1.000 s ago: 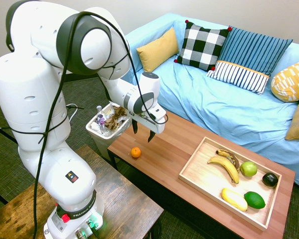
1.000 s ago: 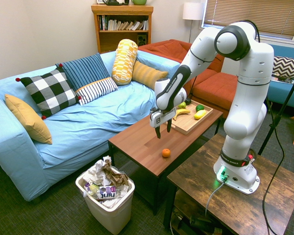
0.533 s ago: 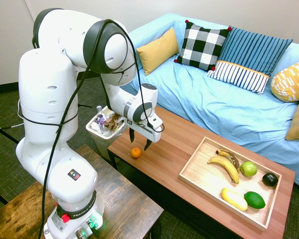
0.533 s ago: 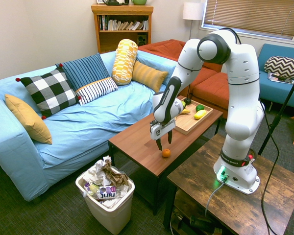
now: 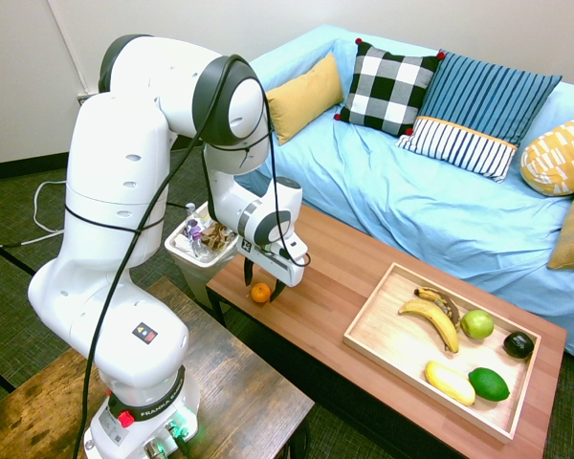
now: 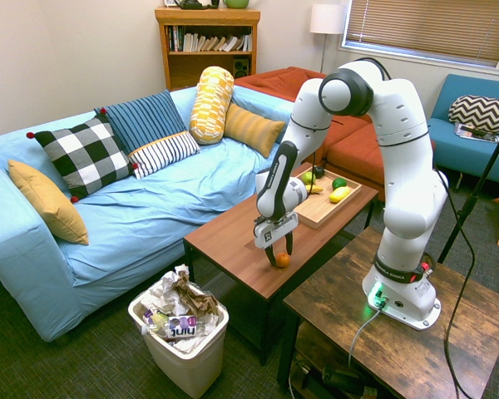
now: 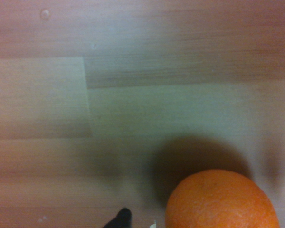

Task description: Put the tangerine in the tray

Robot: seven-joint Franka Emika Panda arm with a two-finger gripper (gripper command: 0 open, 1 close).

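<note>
Open jaws of the gripper [image 5: 262, 289] straddle the tangerine [image 5: 259, 293] at the bench's [image 5: 340, 263] left end, not yet closed, the tray [image 5: 375, 331] well apart to its right.

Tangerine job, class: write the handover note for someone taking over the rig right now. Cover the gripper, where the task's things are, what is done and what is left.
Gripper: open, lowered around the tangerine, one finger on each side; no grip visible yet.
Tangerine: on the wooden coffee table, near the end by the wastebasket, not lifted.
Tray: at the table's far end, holding bananas, a green apple, a lime, a yellow fruit and a dark fruit. Its near part is bare.
Done: approach and descent.
Left: close on the tangerine, lift, carry along the table, release in the tray.
</note>
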